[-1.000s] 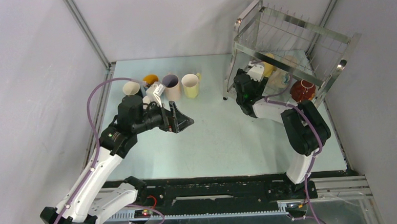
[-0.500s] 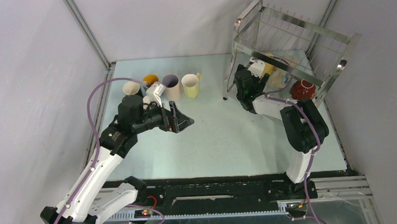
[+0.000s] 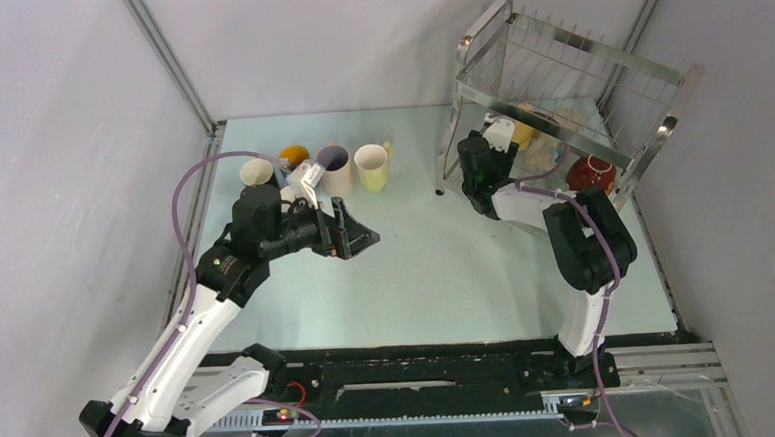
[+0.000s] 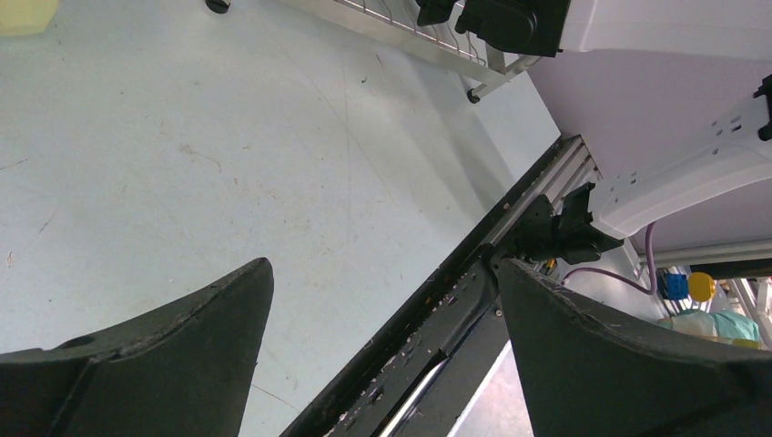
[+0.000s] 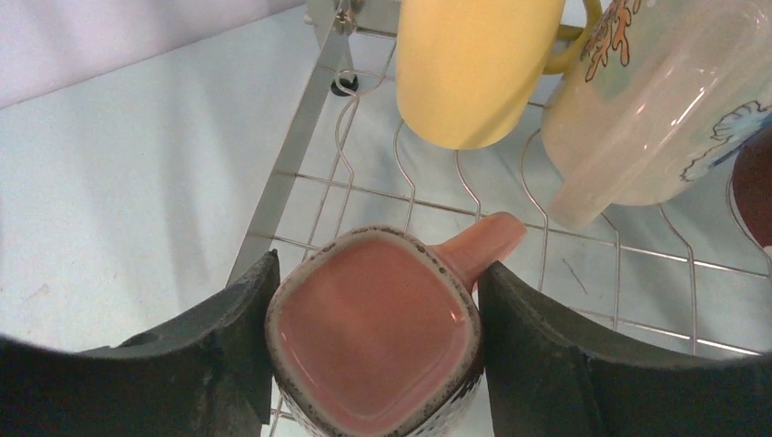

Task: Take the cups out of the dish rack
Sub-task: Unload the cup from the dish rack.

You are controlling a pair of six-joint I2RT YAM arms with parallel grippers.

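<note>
one pink mug [image 5: 369,341], inside the dish rack [image 5: 288,173], is clasped at both sides by my right gripper [image 5: 373,278] for lifting out; my left gripper [image 4: 382,300] waits outside the rack, jaws wide apart.

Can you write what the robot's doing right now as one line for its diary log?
left gripper: open, empty | right gripper: clamped on pink mug | place: inside dish rack

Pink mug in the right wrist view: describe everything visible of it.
The pink mug looks ceramic: glossy pink inside, a rounded-square mouth with a speckled dark rim, a stubby pink handle pointing up-right in the view. It is empty and stands mouth toward the camera on the wire shelf of the rack, near its corner post. The right jaws press its two opposite sides.
</note>
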